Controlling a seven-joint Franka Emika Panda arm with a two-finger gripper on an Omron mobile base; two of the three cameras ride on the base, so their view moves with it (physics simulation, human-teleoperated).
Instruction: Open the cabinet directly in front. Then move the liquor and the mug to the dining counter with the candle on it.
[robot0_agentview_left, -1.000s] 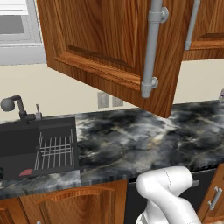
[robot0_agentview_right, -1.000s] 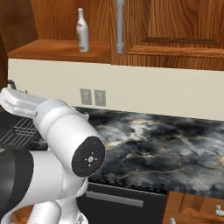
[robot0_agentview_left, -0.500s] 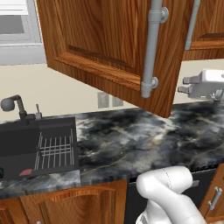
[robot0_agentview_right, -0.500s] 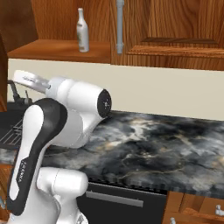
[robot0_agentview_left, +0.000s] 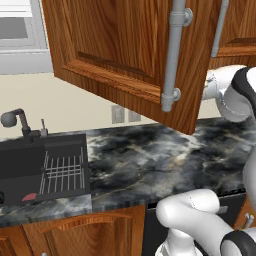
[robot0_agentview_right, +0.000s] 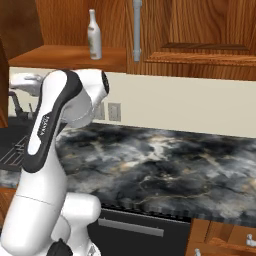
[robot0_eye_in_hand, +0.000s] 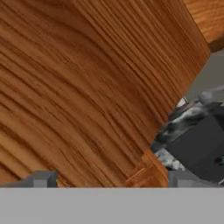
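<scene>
One door of the cabinet (robot0_agentview_left: 125, 55) hangs swung out across the top of the left base view. The tool (robot0_eye_in_hand: 107, 177) has its tips spread wide, holding nothing, facing wood grain up close. The liquor (robot0_agentview_right: 94, 35) stands upright on the shelf at upper left of the right base view, above and behind the arm; the left base view hides it behind the door. The bench (robot0_agentview_right: 165, 165) lies below.

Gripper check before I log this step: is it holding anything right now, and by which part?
Nothing is held. The gripper is open, its fingertips wide apart against the cabinet door.
</scene>
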